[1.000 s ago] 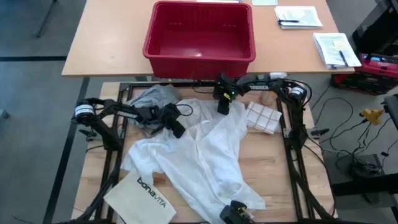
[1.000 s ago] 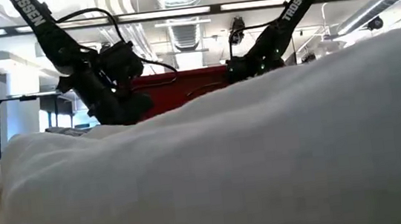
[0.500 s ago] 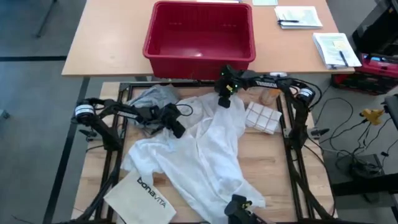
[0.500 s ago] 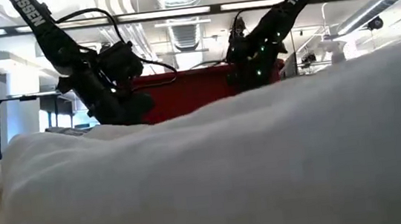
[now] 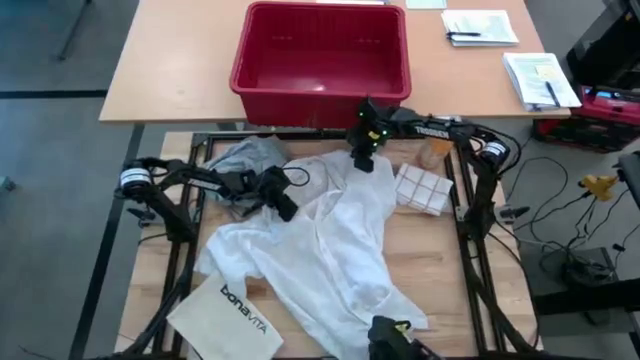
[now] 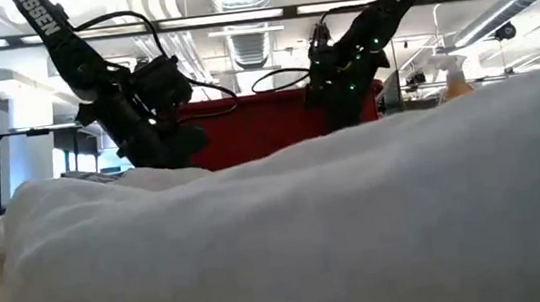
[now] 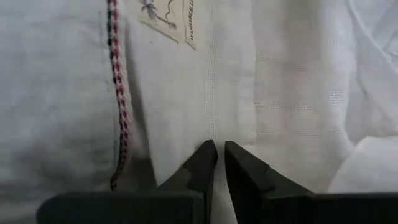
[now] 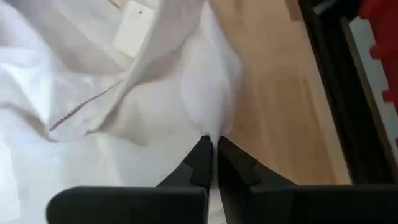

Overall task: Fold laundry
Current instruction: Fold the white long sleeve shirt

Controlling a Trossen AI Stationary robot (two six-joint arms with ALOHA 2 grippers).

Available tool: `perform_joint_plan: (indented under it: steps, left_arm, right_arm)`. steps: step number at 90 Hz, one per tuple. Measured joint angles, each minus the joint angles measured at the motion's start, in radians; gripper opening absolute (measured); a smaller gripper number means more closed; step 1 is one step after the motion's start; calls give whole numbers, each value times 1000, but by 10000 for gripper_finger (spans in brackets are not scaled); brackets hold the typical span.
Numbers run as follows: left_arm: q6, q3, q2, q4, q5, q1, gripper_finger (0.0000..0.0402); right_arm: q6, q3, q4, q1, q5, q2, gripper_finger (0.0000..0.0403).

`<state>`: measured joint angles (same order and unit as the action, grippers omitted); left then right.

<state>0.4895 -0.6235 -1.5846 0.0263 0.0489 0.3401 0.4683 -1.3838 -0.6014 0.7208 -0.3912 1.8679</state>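
Near the red basket (image 5: 320, 50), right gripper (image 5: 364, 160) has lifted the white shirt (image 5: 330, 240) farther back, both jaws pinching it

The wooden table (image 5: 440, 260) carries the white shirt (image 5: 335, 245), grey T-shirt (image 5: 245, 155) and white bag (image 5: 228, 312)

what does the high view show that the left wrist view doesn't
Only the high view shows the red basket, the grey T-shirt, the white bag, and the right gripper pinching the white shirt's far edge. Only the left wrist view shows the shirt's sewn labels and a red-and-black cord. Both show the left gripper shut on that shirt.
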Motion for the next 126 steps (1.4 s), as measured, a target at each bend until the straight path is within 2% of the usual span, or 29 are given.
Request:
perform_joint_plan:
  steps: [5,13,20,26,30,45,60,75,86,97,110,126]
  left_arm:
    - [15,3,20,-19,11,0,25]
    - [28,5,82,-48,12,-4,25]
    - [24,4,156,-63,-32,-6,25]
    - [18,5,204,-80,-84,-4,25]
    - [18,6,232,-95,-105,-1,25]
    - [8,-3,337,-128,-112,-10,25]
    - [16,-3,433,-269,-118,-35,25]
    - [134,28,521,-481,-238,-81,25]
    - [203,74,557,-438,-241,-118,36]
    - [246,124,548,-336,-237,-169,59]
    - [240,187,497,-169,-225,-240,74]
    - [223,225,375,-70,-244,-290,59]
  right_arm:
    - [21,0,-27,3,-42,-21,0]
    - [67,1,-62,-8,-48,-65,0]
    - [67,1,-61,-3,-65,-90,0]
    - [94,-16,-134,7,-154,-109,0]
    - [114,-36,-184,3,-175,-124,0]
    - [97,-55,-235,-16,-124,-167,0]
    - [115,-55,-276,-23,-113,-210,0]
    - [84,-44,-309,-18,-101,-269,0]
    - [21,36,-292,-9,-78,-323,0]
    - [-35,115,-150,13,-18,-341,0]
    - [-64,123,-124,18,25,-262,0]
    - [-170,117,16,30,34,-162,0]
